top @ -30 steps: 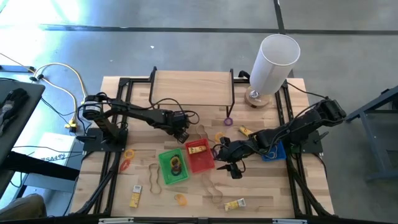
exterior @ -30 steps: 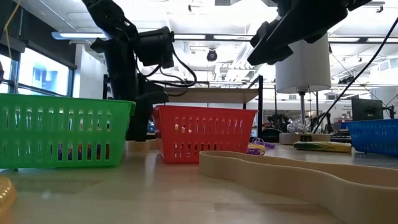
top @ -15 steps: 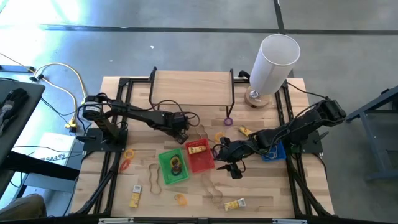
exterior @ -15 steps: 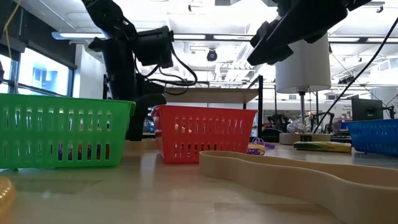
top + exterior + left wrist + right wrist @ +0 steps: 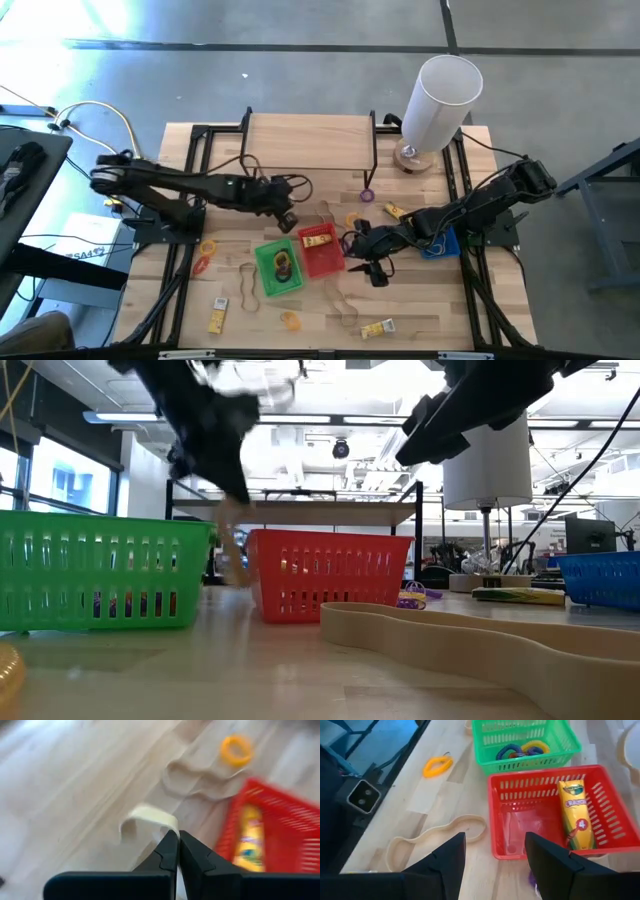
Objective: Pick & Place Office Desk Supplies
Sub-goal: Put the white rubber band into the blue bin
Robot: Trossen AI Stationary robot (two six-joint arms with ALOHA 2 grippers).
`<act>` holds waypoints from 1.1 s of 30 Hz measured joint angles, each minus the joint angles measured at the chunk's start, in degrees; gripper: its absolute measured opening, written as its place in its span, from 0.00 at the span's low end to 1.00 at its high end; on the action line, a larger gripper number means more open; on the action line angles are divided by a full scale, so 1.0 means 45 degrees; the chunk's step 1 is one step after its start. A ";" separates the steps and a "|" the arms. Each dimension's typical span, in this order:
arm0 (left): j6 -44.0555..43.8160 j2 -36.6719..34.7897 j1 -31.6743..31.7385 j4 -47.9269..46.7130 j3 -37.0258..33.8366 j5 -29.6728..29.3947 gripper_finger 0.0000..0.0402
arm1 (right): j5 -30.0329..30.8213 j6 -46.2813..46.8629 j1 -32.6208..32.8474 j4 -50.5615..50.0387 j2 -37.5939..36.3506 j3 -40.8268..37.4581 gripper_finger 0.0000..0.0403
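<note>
My left gripper [image 5: 288, 222] is shut on a tan rubber band [image 5: 148, 816], just left of the red basket [image 5: 321, 251] and raised off the wood. In the low view the band [image 5: 232, 545] shows blurred below the fingers. My right gripper [image 5: 352, 252] hovers open at the red basket's right side with nothing between its fingers [image 5: 546, 860]. A yellow crayon packet [image 5: 576, 815] lies in the red basket [image 5: 540, 845]. Coloured rings [image 5: 520, 751] lie in the green basket [image 5: 278, 268]. My left gripper pinches the tan rubber band at one bend [image 5: 169, 826] between its two shut fingertips. The rest of the band arches out past the fingers and hangs below them. Whether its lower end still touches the table I cannot tell.
Another tan band [image 5: 196, 781] and an orange ring [image 5: 236, 750] lie on the wood near the red basket. More bands [image 5: 248, 285], rings [image 5: 207, 247] and packets [image 5: 377, 328] are scattered toward the near edge. A blue basket [image 5: 440, 243] sits at right and a tall white cylinder [image 5: 440, 100] at far right.
My left gripper has shut on the tan rubber band and risen with it beside the red basket, while the arm's upper part has swung toward the table's left edge. The band has come up off the wood.
</note>
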 joint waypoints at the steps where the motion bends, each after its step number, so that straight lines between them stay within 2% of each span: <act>1: 0.0067 -0.0281 -0.0232 0.0012 0.0024 -0.0243 0.00 | 0.0186 -0.0030 0.0003 0.0008 0.0000 0.0000 0.48; 5: 0.0725 -0.1126 -0.1257 0.0488 0.0034 -0.1017 0.00 | 0.1603 -0.0069 -0.0002 0.0102 0.0000 0.0000 0.48; 10: 0.2113 -0.1314 -0.2609 0.2917 0.0034 -0.1885 0.00 | 0.3594 -0.0368 -0.0002 0.0610 0.0000 0.0000 0.48; 12: 0.2798 -0.1251 -0.3017 0.4199 0.0036 -0.1929 0.00 | 0.4033 -0.0475 -0.0002 0.0902 0.0000 0.0000 0.48; 15: 0.3667 -0.1132 -0.3574 0.5480 0.0044 -0.1861 0.00 | 0.5514 -0.0409 0.0003 0.1121 0.0000 0.0000 0.48; 19: 0.4122 -0.1086 -0.4028 0.6138 0.0044 -0.1724 0.00 | 0.7247 -0.0371 -0.0012 0.2149 0.0000 0.0005 0.48; 21: 0.4108 -0.1077 -0.4094 0.6145 0.0044 -0.1729 0.00 | 0.7335 -0.0580 -0.0029 0.3344 0.0000 0.0005 0.48; 27: 0.3922 -0.1071 -0.4084 0.6145 0.0044 -0.1733 0.00 | 0.6086 -0.1805 -0.0036 0.5622 0.0000 0.0010 0.48; 33: 0.3690 -0.1071 -0.4084 0.6159 0.0044 -0.1729 0.00 | 0.6053 -0.2453 -0.0341 0.6934 0.0401 0.0015 0.48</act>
